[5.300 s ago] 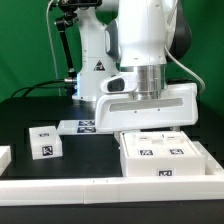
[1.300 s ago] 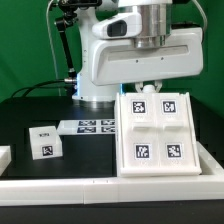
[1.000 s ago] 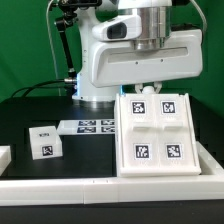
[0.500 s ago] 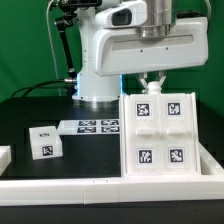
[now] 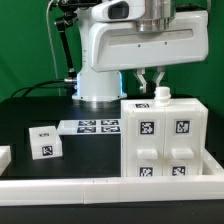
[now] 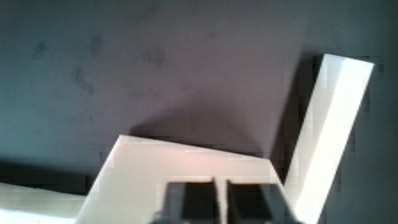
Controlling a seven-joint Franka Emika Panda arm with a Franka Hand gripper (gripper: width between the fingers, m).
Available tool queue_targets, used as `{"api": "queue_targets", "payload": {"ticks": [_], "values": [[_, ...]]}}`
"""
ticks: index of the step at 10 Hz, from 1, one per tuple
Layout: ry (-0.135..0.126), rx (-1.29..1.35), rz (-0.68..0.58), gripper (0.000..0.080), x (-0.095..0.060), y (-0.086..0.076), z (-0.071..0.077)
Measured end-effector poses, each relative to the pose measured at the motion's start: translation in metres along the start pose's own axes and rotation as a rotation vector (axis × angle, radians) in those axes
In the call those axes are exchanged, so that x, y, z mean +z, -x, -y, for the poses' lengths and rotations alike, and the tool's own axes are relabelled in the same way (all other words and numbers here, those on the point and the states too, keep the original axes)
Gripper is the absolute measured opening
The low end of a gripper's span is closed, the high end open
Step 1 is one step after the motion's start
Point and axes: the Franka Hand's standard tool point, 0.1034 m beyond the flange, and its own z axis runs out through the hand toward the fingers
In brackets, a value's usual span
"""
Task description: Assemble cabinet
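Standing cabinet (image 5: 165,140) beneath end effector (image 5: 151,85)

**White parts, black table, squares in black and white**

The cabinet (image 5: 165,150) is plain white, its front bearing four black-and-white square markers (image 5: 145,128). A small box (image 5: 43,142) is white with the same pattern, as is the marker board (image 5: 95,126). The table (image 5: 20,110) is black, the backdrop (image 5: 20,40) green, the robot arm (image 5: 135,45) white.

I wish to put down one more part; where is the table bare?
Bare table lies between the small drawer box and the upright cabinet frame, in front of the marker board, and behind the drawer box. The exterior view's right is crowded: the frame stands there under the gripper.
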Motion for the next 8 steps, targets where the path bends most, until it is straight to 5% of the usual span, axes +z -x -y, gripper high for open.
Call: {"api": "queue_targets", "payload": {"ticks": [1, 2, 3, 4, 6, 8], "values": [[0.000, 0.000, 0.000, 0.0252, 0.000, 0.000, 0.000], [0.000, 0.000, 0.001, 0.0252, 0.000, 0.000, 0.000], [0.000, 0.000, 0.001, 0.0419, 0.000, 0.000, 0.000], [0.000, 0.000, 0.001, 0.0419, 0.000, 0.000, 0.000], [0.001, -0.001, 0.002, 0.0723, 0.003, 0.002, 0.000], [0.008, -0.013, 0.000, 0.0787, 0.027, 0.034, -0.002]]}}
